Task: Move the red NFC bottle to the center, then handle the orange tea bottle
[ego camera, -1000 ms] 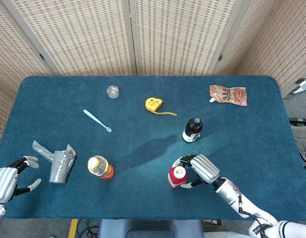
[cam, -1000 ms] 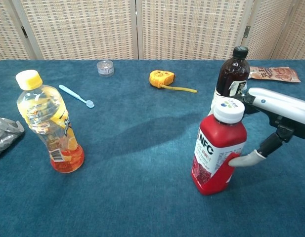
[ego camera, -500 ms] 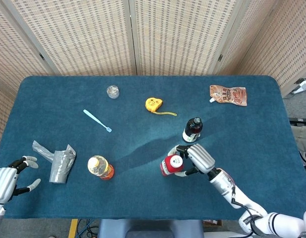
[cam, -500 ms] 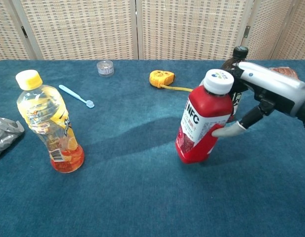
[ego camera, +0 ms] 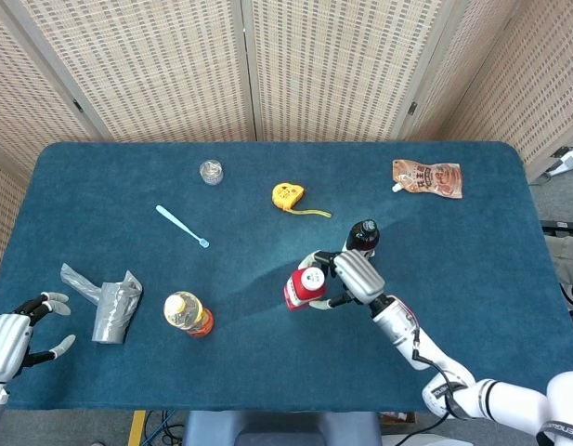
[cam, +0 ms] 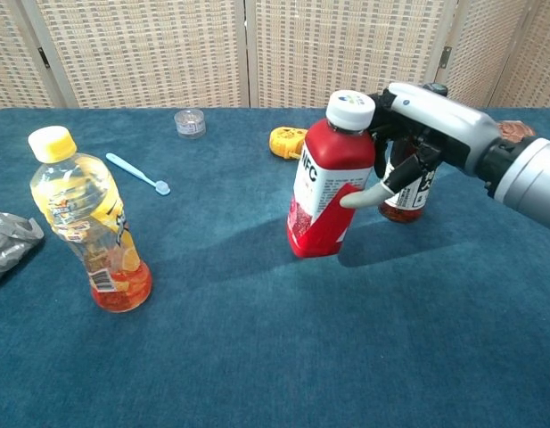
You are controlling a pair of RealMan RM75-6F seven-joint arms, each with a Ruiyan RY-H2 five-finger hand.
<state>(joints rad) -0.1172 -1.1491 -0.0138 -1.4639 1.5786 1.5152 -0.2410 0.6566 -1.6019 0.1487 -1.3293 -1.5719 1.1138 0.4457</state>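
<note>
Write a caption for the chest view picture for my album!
Right hand carries the tilted red NFC bottle toward the table's middle.

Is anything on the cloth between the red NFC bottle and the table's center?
Nothing visible. The right hand holds the red NFC bottle tilted; bare cloth lies beside it toward the center. The tape measure sits farther back.

Right hand (cam: pixel 423 120): silver-white shell, black joints, pale fingers (cam: pixel 364 196). Left hand (ego camera: pixel 15 336): same silver-grey.
</note>
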